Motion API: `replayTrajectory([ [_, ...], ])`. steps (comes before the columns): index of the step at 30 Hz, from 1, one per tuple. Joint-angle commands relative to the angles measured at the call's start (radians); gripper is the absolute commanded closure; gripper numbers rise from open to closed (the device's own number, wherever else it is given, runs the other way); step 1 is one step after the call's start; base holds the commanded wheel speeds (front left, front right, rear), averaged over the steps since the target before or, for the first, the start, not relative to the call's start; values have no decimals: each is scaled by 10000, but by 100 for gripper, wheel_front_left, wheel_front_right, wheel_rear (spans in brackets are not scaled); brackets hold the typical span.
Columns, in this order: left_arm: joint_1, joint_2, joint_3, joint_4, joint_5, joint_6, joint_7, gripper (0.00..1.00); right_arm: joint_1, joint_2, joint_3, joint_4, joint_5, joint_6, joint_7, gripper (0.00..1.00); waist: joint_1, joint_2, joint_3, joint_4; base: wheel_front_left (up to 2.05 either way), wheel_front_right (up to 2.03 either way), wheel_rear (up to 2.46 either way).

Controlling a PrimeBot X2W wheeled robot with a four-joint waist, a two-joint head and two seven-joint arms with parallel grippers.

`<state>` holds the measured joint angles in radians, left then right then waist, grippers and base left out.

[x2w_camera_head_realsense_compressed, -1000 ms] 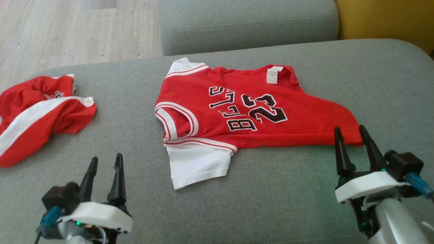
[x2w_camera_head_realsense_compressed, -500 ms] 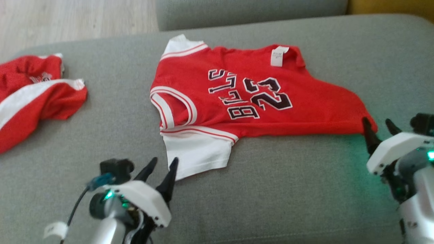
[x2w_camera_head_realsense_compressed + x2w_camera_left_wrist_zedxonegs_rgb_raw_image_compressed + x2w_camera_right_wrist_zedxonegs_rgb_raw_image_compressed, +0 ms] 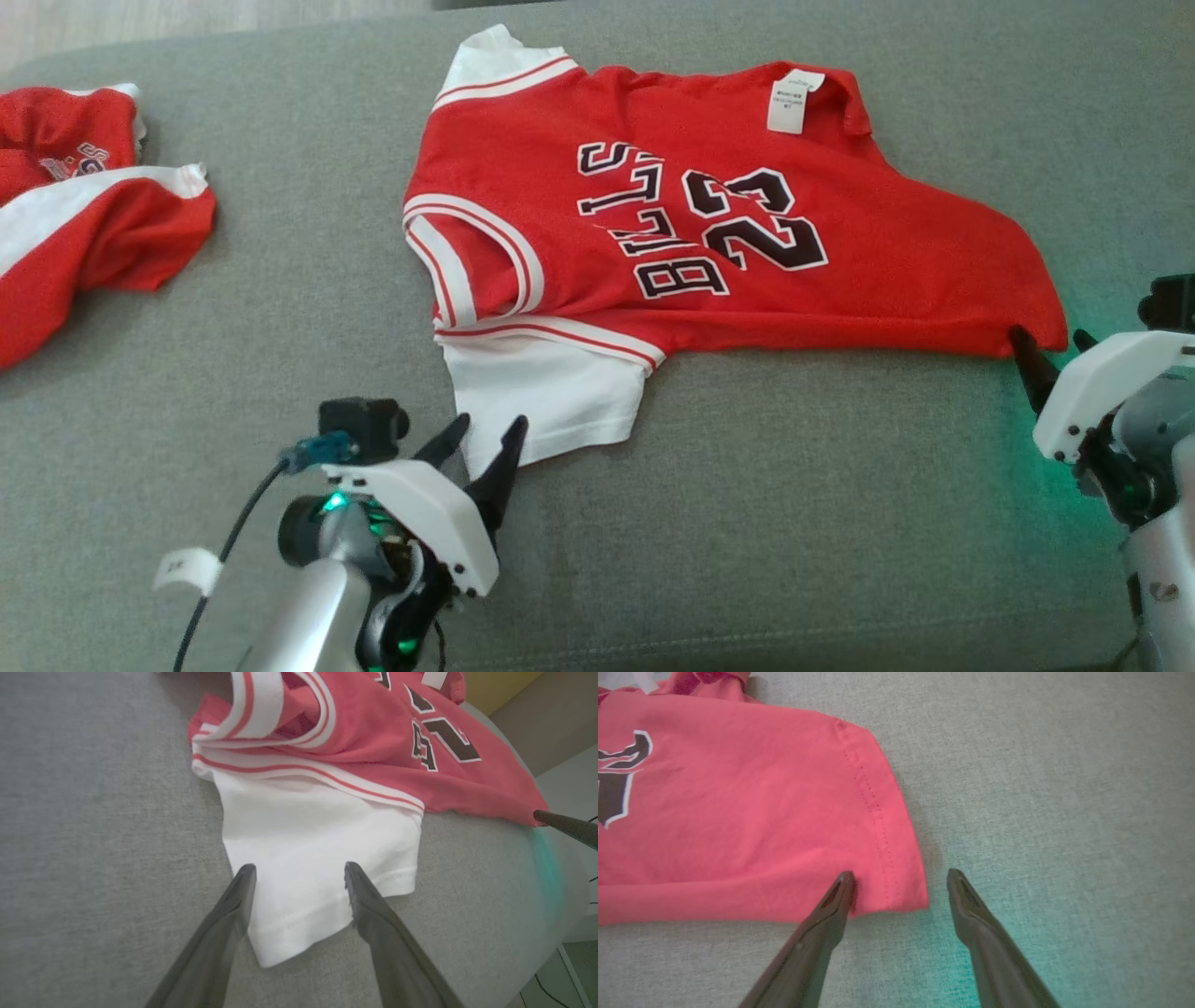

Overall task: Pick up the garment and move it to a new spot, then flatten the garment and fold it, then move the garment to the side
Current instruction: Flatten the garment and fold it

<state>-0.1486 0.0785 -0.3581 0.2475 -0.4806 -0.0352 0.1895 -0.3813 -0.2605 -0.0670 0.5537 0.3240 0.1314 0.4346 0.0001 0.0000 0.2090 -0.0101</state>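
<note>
One red jersey [image 3: 709,215], printed with the number 23, is seen spread across the middle of the grey sofa cushion [image 3: 794,485]. Two white sleeves are counted at its left end, one far [image 3: 495,65] and one near [image 3: 541,401], and one white label [image 3: 789,101] at its far edge. A second red-and-white garment [image 3: 84,215] is found crumpled at the cushion's left, well apart, so two garments are counted in all. Two grippers are counted. The left gripper [image 3: 490,425] is held with its jaws wide apart, and nothing is gripped; in its wrist view the two fingers are set over the near sleeve's hem. The right gripper [image 3: 1047,336] is likewise spread and empty, with the jersey's near right corner framed between its two fingers.
</note>
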Motion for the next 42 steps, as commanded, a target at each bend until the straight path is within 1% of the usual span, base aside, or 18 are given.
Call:
replayTrajectory([
  [1, -466, -32, 181, -243, -162, -37, 140, 0, -111, -225, 135, -419, -42, -7, 95, 0, -1, 0, 90, -32, 0, 0, 0],
  [4, -554, -49, 91, -91, -275, -60, 403, 0, -161, -167, 81, -438, -24, -7, 169, 0, -1, 0, 201, -64, 0, 0, 0],
  [8, -660, -72, 98, 127, -394, 69, 652, 0, -215, -111, 81, -395, -43, -7, 252, 0, -1, 0, 297, -84, 0, 0, 0],
  [12, -785, -37, 361, 237, -262, 628, 561, 0, -316, 3, 173, -376, -105, -7, 288, 0, -1, 0, 385, -133, 0, 0, 0],
  [15, -645, 74, 492, 41, -222, 899, 590, 0, -300, 51, 280, -398, -90, -7, 310, 0, -1, 0, 380, -141, 0, 0, 0],
  [17, -335, 258, 555, -200, -250, 1106, 908, 0, -225, 36, 354, -373, -34, -7, 335, 0, -1, 0, 293, -112, 0, 0, 0],
  [20, 26, 424, 523, -396, -400, 1196, 1498, 0, -136, 9, 408, -345, 16, -7, 370, 0, -1, 0, 199, -73, 0, 0, 0],
  [22, 216, 468, 496, -560, -583, 1180, 1860, 0, -118, -1, 435, -323, 41, -7, 383, 0, -1, 0, 148, -45, 0, 0, 0],
  [24, 326, 413, 439, -744, -851, 1070, 2156, 0, -119, -12, 462, -297, 76, -7, 397, 0, -1, 0, 121, -17, 0, 0, 0],
  [28, 188, 349, 344, -683, -1056, 940, 2388, 0, -145, -21, 568, -238, 173, -7, 451, 0, -1, 0, 112, 10, 0, 0, 0],
  [34, -265, 266, 272, -138, -1222, 706, 2385, 0, -239, -58, 702, -127, 290, -7, 433, 0, -1, 0, 208, -68, 0, 0, 0],
  [42, -467, 307, 279, 178, -1300, 570, 2253, 0, -554, -121, 901, 272, 482, -7, 11, 0, -1, 0, 352, -142, 0, 0, 0],
])
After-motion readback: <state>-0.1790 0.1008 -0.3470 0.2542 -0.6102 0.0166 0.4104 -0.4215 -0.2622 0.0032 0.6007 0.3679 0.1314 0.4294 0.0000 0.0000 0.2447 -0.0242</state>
